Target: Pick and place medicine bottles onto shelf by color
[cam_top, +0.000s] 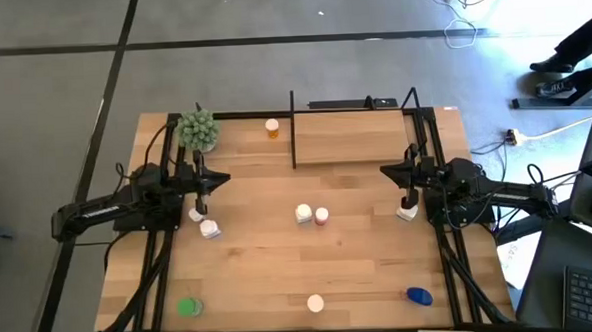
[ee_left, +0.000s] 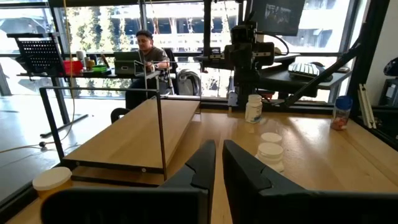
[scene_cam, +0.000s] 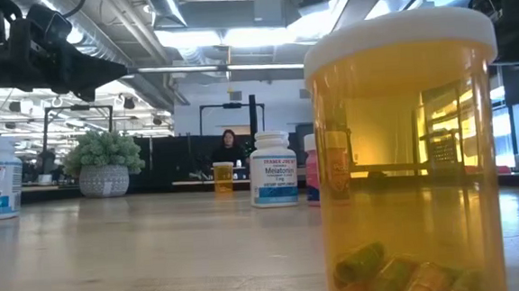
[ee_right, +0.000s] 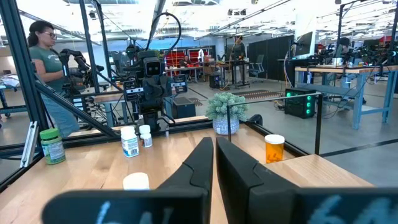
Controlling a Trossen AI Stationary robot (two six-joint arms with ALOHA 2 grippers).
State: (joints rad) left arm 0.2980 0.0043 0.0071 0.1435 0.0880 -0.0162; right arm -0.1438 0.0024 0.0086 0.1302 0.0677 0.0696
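Small bottles stand on their bases on the wooden table: an orange one [cam_top: 272,128] beside the shelf [cam_top: 355,133], two white [cam_top: 204,223] by my left arm, a white [cam_top: 303,215] and a pink-red [cam_top: 321,216] at the middle, a white [cam_top: 407,213] by my right arm, and green [cam_top: 189,307], orange [cam_top: 315,304] and blue [cam_top: 419,297] along the near edge. My left gripper [cam_top: 222,178] is shut and empty at the table's left, pointing level toward the right [ee_left: 219,155]. My right gripper [cam_top: 386,170] is shut and empty at the right, pointing left [ee_right: 214,152].
A green bushy plant [cam_top: 198,130] stands at the far left corner. The shelf's black posts [ee_left: 160,134] rise at its edges. The near orange bottle [scene_cam: 404,155] fills the low view. People sit and stand beyond the table [ee_right: 46,74].
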